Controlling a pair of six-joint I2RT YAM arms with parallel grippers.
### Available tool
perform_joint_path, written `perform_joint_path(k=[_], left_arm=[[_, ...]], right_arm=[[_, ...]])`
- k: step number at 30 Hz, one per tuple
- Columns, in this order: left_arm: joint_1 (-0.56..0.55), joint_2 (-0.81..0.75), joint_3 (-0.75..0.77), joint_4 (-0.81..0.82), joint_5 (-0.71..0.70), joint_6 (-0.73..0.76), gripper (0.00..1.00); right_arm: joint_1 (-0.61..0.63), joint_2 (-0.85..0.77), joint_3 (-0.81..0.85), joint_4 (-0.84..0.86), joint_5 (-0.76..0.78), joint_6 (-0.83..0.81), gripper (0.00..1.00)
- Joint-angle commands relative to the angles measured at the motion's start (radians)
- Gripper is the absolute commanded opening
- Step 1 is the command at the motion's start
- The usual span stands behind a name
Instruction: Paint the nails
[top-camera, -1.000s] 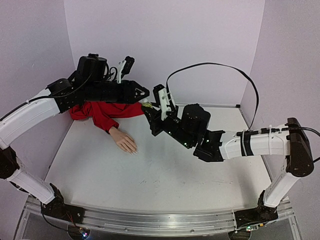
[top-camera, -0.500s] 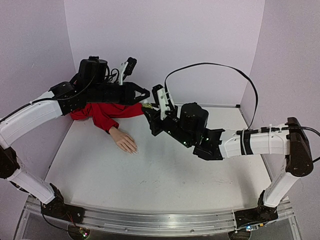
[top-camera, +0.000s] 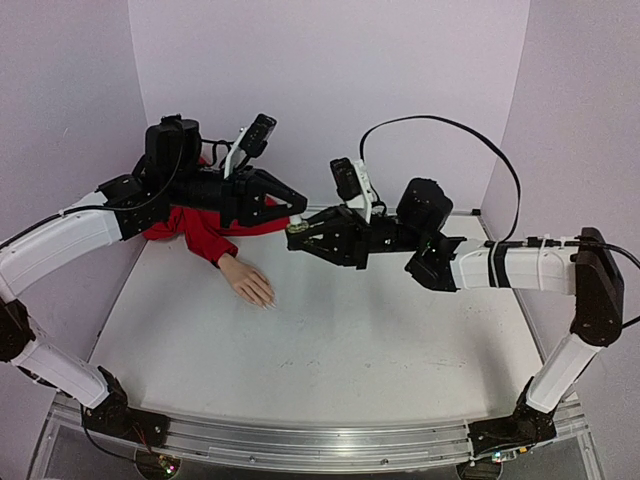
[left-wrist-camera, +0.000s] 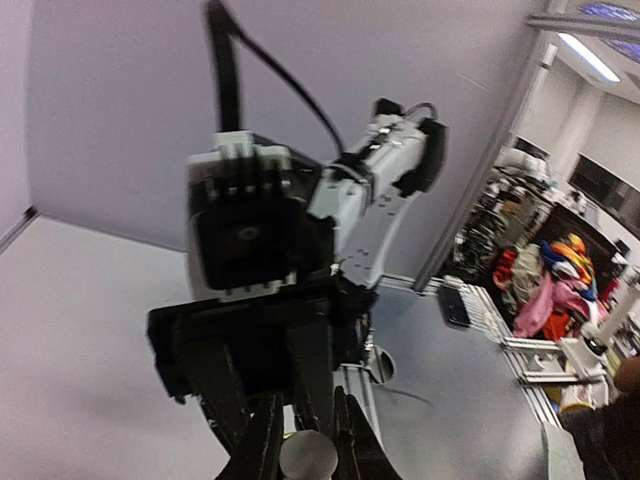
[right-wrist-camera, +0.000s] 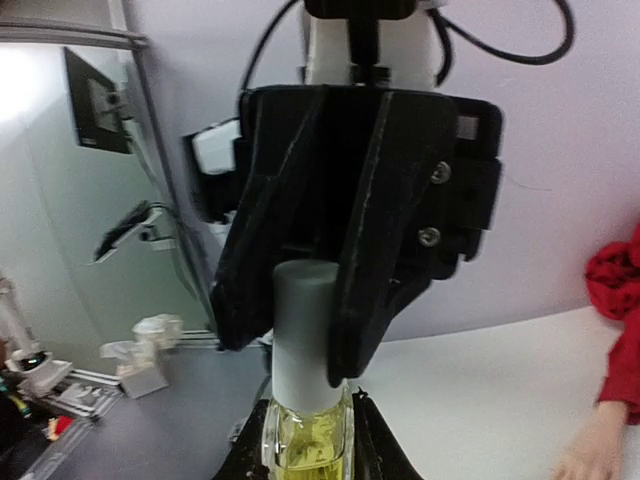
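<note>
Looking down from overhead, where do we find the pale peach mannequin hand (top-camera: 248, 283)?

We find it at about 10 o'clock on the white table (top-camera: 330, 350), lying flat. Its red fabric sleeve (top-camera: 205, 232) runs off toward 10 o'clock, partly hidden by the left arm. The fingers point toward 4 o'clock, and the nails (top-camera: 267, 301) at their tips are too small for us to tell any colour.

And the two arms?

They meet in the air at 1 o'clock from that hand, apart from it. The left gripper (top-camera: 297, 208) reaches in from 9 o'clock and the right gripper (top-camera: 292, 238) from 3 o'clock, so we see them tip to tip.

What sits between them?

From the right wrist we see a small clear bottle of yellowish liquid (right-wrist-camera: 305, 445) standing upright, clamped between the right gripper's own fingers at 6 o'clock of that view. Its white cylindrical cap (right-wrist-camera: 303, 320) sits on the bottle at 12 o'clock from the liquid.

Does the left gripper hold that cap?

We see its black fingers (right-wrist-camera: 372, 270) pressed on either side of the cap. The left wrist view shows the round cap top pinched between the two tips, so we read it as closed on the cap.

Does the mannequin show from the right wrist?

Only blurred peach fingers at 4 o'clock and red cloth at 3 o'clock.
</note>
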Motion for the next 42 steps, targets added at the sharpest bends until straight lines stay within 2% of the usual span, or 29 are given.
perform_joint_path(k=[1,5,6,7,11,13,17,20,25,28,31,35,40,42], left_arm=[[-0.073,0.036,-0.007,-0.084,0.282,0.036,0.0],[-0.071,0.017,-0.002,-0.081,0.206,0.043,0.0],[-0.071,0.011,-0.004,-0.082,0.172,0.037,0.03],[-0.071,0.005,-0.007,-0.083,0.134,0.031,0.09],[-0.062,-0.04,-0.028,-0.106,0.005,0.031,0.44],[-0.054,-0.077,-0.055,-0.107,-0.037,0.041,0.62],[-0.039,-0.166,-0.122,-0.11,-0.122,0.04,0.79],[-0.038,-0.203,-0.133,-0.11,-0.206,0.0,0.85],[-0.036,-0.191,-0.072,-0.14,-0.454,-0.16,0.85],[-0.036,-0.16,-0.02,-0.154,-0.535,-0.231,0.84],[-0.036,-0.119,0.023,-0.153,-0.554,-0.285,0.82],[-0.036,-0.064,0.069,-0.153,-0.543,-0.323,0.77],[-0.035,-0.044,0.072,-0.153,-0.529,-0.335,0.71],[-0.035,-0.038,0.069,-0.153,-0.528,-0.335,0.64]], right_arm=[[0.007,-0.061,0.038,0.506,-0.192,0.266,0.0],[-0.02,-0.098,-0.039,0.504,-0.1,0.248,0.0],[-0.028,-0.105,-0.055,0.503,-0.078,0.241,0.0],[-0.037,-0.111,-0.073,0.502,-0.059,0.232,0.0],[-0.069,-0.143,-0.148,0.439,0.021,0.152,0.0],[-0.071,-0.17,-0.167,0.299,0.097,0.045,0.0],[-0.07,-0.217,-0.171,0.06,0.285,-0.116,0.0],[-0.064,-0.24,-0.158,-0.072,0.441,-0.195,0.0],[0.0,-0.234,-0.126,-0.185,0.726,-0.267,0.0],[0.077,-0.193,-0.073,-0.245,0.909,-0.334,0.0],[0.144,-0.147,-0.022,-0.28,1.038,-0.39,0.0],[0.205,-0.102,0.016,-0.284,1.121,-0.434,0.0],[0.245,-0.072,0.043,-0.277,1.148,-0.445,0.0],[0.253,-0.064,0.048,-0.269,1.146,-0.446,0.0]])
